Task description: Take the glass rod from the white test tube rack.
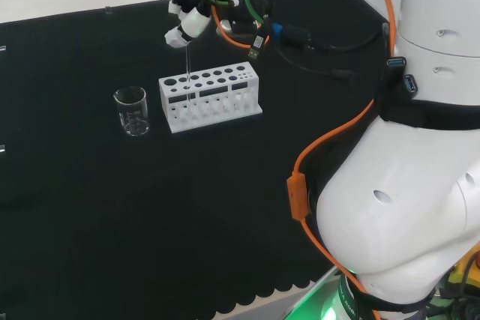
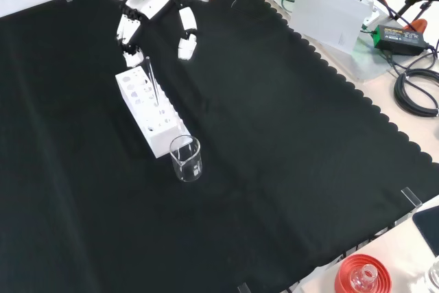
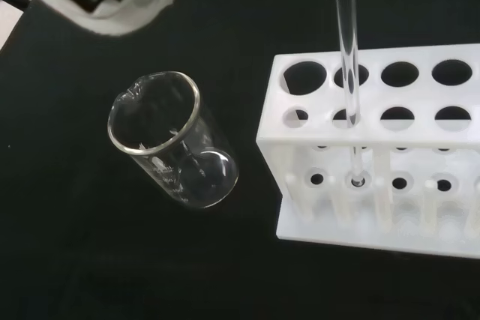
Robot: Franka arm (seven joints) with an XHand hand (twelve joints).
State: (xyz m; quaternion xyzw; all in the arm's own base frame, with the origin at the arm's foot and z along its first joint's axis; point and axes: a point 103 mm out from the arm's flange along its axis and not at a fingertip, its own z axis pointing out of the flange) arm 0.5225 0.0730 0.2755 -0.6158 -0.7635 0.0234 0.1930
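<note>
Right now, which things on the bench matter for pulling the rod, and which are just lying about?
Job:
- glass rod, standing in the rack
- white test tube rack
- robot hand, at the rod's top

Lying about:
- empty beaker beside the rack
- red ribbed stand at the bench edge

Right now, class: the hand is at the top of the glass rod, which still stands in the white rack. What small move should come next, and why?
Probably bringing the open fingers around the rod and closing them. The hand is still open at the top of the glass rod, whose lower end still sits in a hole of the white rack. Then rising along the rod's line should clear the holes without tipping the rack toward the beaker standing close beside it.
</note>
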